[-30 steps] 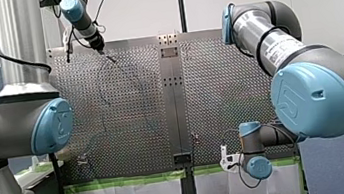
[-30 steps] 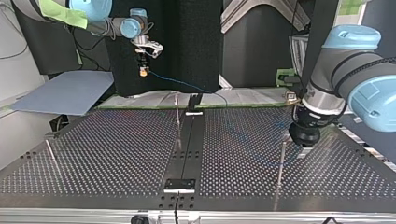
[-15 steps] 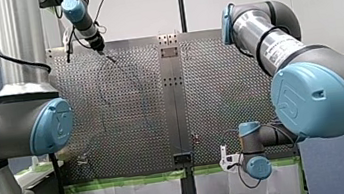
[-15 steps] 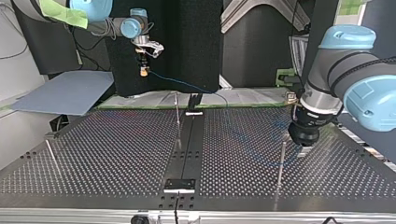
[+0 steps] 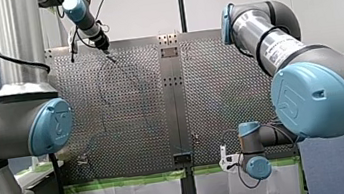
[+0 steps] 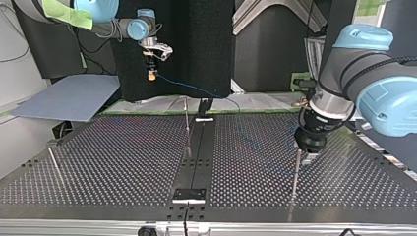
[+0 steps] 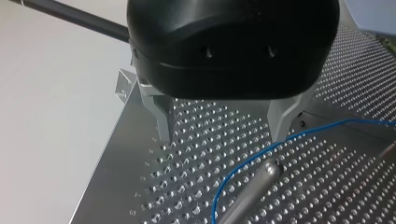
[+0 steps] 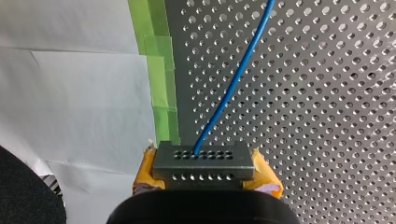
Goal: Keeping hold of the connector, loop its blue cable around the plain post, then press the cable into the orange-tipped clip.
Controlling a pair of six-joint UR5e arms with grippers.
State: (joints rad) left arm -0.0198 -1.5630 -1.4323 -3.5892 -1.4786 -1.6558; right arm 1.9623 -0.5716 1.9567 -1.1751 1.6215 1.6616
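Top view: plain post (image 6: 295, 182) stands at 6 o'clock of my left gripper (image 6: 306, 154), its tip right at the jaws, so it's tight there. Left wrist view: jaws apart, with the post tip and blue cable (image 7: 243, 164) both ahead of the gap. The cable runs close past one jaw.

From the plain post toward 9 o'clock there's open counter (image 6: 108, 162) up to the centre post (image 6: 187, 125). A thin post (image 6: 55, 164) stands further out, near the counter's edge. The counter is also open at the plain post's 3 o'clock.

At the top view's 11 o'clock the cable hangs in the air from my right gripper (image 6: 151, 74). That gripper is clamped on the connector (image 8: 203, 161), beyond the counter's far edge.
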